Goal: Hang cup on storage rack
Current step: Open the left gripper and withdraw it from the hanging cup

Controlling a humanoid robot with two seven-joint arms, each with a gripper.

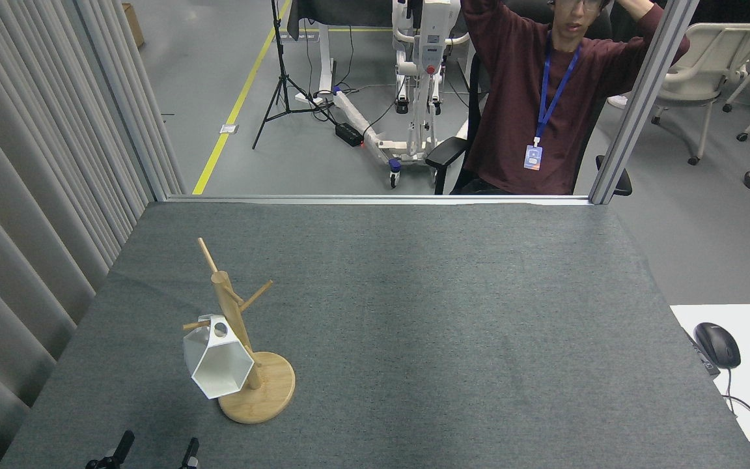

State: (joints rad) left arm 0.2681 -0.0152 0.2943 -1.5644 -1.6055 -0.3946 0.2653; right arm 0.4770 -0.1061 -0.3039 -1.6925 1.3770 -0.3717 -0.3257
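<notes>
The white faceted cup (214, 362) hangs on the storage rack (226, 301), its tab up against a low peg on the post's left side. The cup tilts with its hexagonal mouth facing down and toward me. The rack's round bamboo base (274, 393) stands on the grey table at the near left. At the bottom edge, only the two dark fingertips of my left gripper (157, 454) show. They are spread apart with nothing between them, below and clear of the cup. My right gripper is out of view.
A grey curtain (30, 195) runs along the table's left side. A person (538, 98) sits behind the far edge, next to a slanted metal post (635, 104). A black mouse (717, 344) lies on a white desk at the right.
</notes>
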